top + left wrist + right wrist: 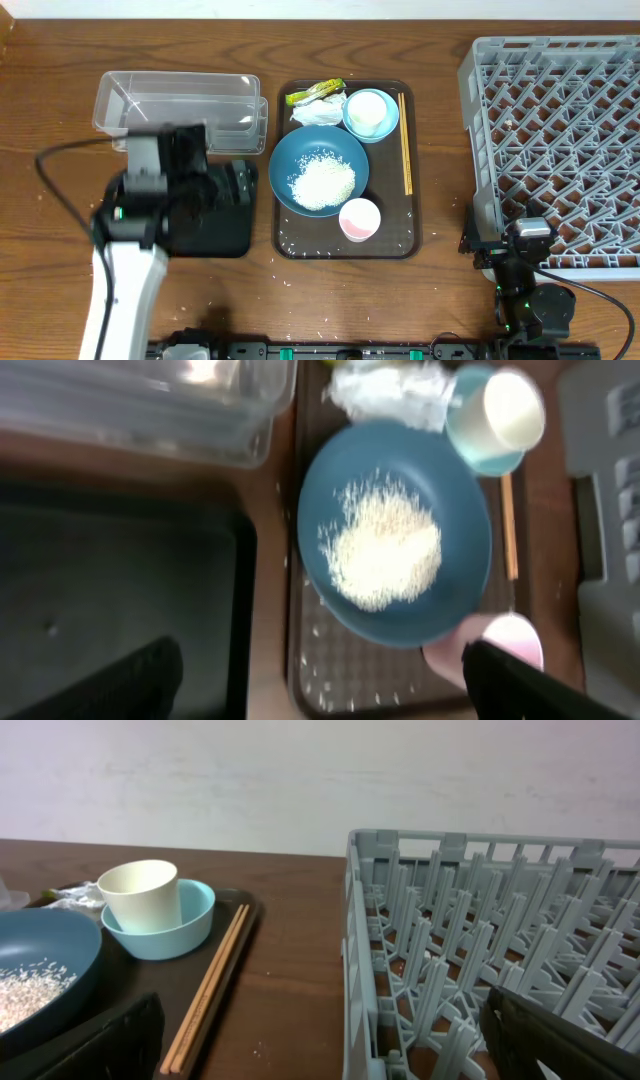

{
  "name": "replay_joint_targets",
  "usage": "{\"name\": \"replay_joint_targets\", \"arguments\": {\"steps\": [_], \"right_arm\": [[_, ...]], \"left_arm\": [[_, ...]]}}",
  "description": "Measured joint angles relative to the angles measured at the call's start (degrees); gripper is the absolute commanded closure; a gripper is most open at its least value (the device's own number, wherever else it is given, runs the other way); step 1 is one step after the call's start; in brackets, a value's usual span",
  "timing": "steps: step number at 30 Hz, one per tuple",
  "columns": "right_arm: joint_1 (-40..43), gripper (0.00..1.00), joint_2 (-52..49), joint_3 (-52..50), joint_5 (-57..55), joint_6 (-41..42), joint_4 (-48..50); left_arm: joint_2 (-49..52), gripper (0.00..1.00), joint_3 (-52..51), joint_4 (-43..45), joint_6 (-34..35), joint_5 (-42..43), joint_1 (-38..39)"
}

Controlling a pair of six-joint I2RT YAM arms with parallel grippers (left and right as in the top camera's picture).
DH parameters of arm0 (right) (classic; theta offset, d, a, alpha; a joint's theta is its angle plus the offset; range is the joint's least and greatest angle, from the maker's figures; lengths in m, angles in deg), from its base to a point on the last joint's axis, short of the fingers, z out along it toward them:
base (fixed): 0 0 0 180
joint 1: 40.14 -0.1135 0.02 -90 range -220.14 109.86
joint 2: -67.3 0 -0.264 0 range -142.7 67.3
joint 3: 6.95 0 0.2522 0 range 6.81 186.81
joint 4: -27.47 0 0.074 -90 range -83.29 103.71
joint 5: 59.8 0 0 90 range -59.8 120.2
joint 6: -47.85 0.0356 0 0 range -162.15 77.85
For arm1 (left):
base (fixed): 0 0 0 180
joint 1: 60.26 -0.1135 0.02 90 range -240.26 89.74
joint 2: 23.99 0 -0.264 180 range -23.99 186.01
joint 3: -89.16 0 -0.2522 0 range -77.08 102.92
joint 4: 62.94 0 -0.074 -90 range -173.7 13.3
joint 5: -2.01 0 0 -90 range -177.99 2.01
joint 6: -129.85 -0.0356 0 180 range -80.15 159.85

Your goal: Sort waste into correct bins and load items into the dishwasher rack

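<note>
On the brown tray (pixel 400 240) a dark-blue bowl (pixel 345 150) holds white rice (pixel 322 183). A white cup (pixel 368 108) sits in a light-blue bowl (pixel 388 127). A pink cup (pixel 359 219), chopsticks (pixel 405 145), a tissue (pixel 318 113) and a wrapper (pixel 316 92) also lie there. My left gripper (pixel 236 182) is open and empty over the black tray (pixel 215 235), next to the clear tub (pixel 180 100). The left wrist view shows the rice (pixel 385 550) ahead of the open fingers (pixel 320 680). My right gripper (pixel 320 1030) is open and empty beside the grey rack (pixel 560 150).
Loose rice grains are scattered on the brown tray's front part (pixel 340 670) and on the wooden table (pixel 300 335). The rack's left wall (pixel 360 950) stands close to the right gripper. A cable (pixel 55 170) loops left of the left arm.
</note>
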Motion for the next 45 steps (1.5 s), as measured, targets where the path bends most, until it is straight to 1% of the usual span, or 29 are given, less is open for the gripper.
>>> {"name": "replay_joint_targets", "arguments": {"steps": [3,6,9,11,14,18,22,24,28,31,35,42,43,45], "right_arm": [[0.00,0.01,0.00,0.00,0.00,0.00,-0.02],[0.00,0.01,0.00,0.00,0.00,0.00,0.00],[0.00,0.01,0.00,0.00,0.02,0.00,-0.02],[0.00,0.01,0.00,0.00,0.02,0.00,-0.02],[0.00,0.01,0.00,0.00,0.02,0.00,-0.02],[0.00,0.01,0.00,0.00,0.00,0.00,-0.02],[0.00,0.01,0.00,0.00,0.00,0.00,0.00],[0.00,0.01,0.00,0.00,0.09,0.07,0.11],[0.00,0.01,0.00,0.00,3.26,2.45,2.60],[0.00,0.01,0.00,0.00,4.68,3.74,4.66],[0.00,0.01,-0.09,-0.04,6.62,7.69,11.19],[0.00,0.01,-0.02,0.07,12.09,12.44,34.73],[0.00,0.01,-0.02,0.35,12.59,13.11,36.61],[0.00,0.01,-0.42,1.29,13.44,14.32,36.70]], "left_arm": [[3.54,0.08,2.49,-0.90,-0.35,1.60,0.00],[4.26,0.08,2.69,0.00,-0.50,1.88,0.00],[4.00,0.08,2.73,1.66,-0.42,-0.63,-0.02],[3.61,0.08,2.73,2.03,0.59,-4.39,-0.11],[2.49,0.08,2.73,2.14,4.85,-11.89,-1.64],[1.11,0.08,2.73,2.10,12.24,-19.08,-7.19],[0.90,0.08,2.75,1.49,19.43,-22.16,-14.58],[0.90,0.08,2.75,1.49,21.86,-22.86,-17.92],[0.90,0.08,2.73,1.42,24.98,-23.98,-22.73],[0.90,0.08,2.75,1.38,25.79,-24.17,-23.76],[0.90,0.08,2.75,1.33,26.58,-24.20,-23.96],[0.90,0.08,2.82,1.29,26.86,-24.17,-24.00],[0.90,0.08,2.84,1.31,26.86,-24.20,-23.98],[0.90,0.08,2.84,1.33,26.88,-24.20,-24.00]]}}
